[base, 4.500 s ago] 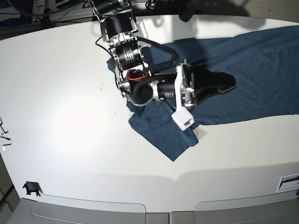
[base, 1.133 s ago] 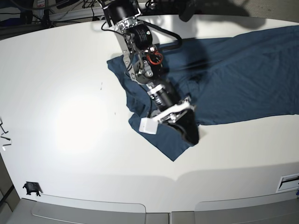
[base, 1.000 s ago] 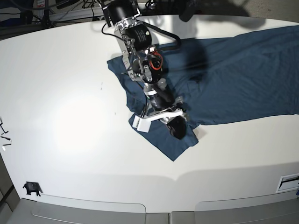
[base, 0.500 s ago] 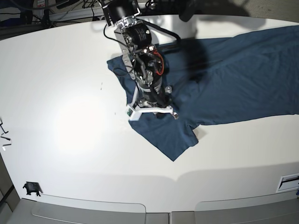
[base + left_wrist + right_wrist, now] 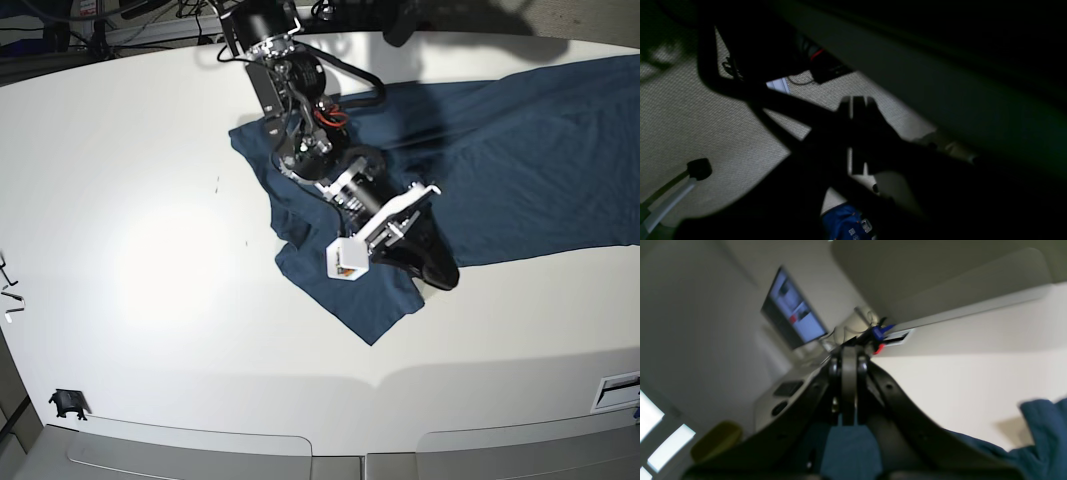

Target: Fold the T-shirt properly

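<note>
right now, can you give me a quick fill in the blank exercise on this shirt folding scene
1. The T-shirt lying on the table is dark ____ in colour.
2. The right gripper has its jaws ____.
3. In the base view, the shirt sleeve nearest the camera lies on the ____ table.
4. The left gripper holds ____.

Missing words: blue; shut; white; nothing

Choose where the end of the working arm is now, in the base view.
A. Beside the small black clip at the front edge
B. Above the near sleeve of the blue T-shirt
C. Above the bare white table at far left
B: the right end effector hangs over the near sleeve of the T-shirt, jaws shut.
</note>
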You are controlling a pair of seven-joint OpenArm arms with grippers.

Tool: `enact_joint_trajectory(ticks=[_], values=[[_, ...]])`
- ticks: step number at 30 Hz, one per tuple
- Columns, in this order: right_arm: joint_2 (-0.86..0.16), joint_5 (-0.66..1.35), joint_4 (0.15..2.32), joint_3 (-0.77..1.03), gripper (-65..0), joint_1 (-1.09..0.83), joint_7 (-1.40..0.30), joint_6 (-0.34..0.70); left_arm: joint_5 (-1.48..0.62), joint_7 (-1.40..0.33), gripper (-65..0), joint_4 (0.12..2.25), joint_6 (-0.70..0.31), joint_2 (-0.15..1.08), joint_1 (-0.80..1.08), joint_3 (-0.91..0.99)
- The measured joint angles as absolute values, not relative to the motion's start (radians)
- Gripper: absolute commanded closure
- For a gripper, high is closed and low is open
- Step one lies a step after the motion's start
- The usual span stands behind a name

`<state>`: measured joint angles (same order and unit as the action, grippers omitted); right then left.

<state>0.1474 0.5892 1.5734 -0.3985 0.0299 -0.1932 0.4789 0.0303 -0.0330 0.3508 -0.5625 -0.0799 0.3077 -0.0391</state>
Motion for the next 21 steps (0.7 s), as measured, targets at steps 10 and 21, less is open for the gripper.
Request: enact_joint_trajectory(ticks=[10, 21], values=[[0.145, 0.719, 1.574, -0.397, 0.0, 0.030, -0.224, 0.015, 0.031, -0.031, 0.0, 0.351, -0.562, -0.080, 0.308, -0.039], [0.147, 0.735, 1.573, -0.398, 0.0, 0.028, -0.382, -0.581, 0.030, -0.033, 0.0, 0.351, -0.562, -0.080, 0.308, -0.039]])
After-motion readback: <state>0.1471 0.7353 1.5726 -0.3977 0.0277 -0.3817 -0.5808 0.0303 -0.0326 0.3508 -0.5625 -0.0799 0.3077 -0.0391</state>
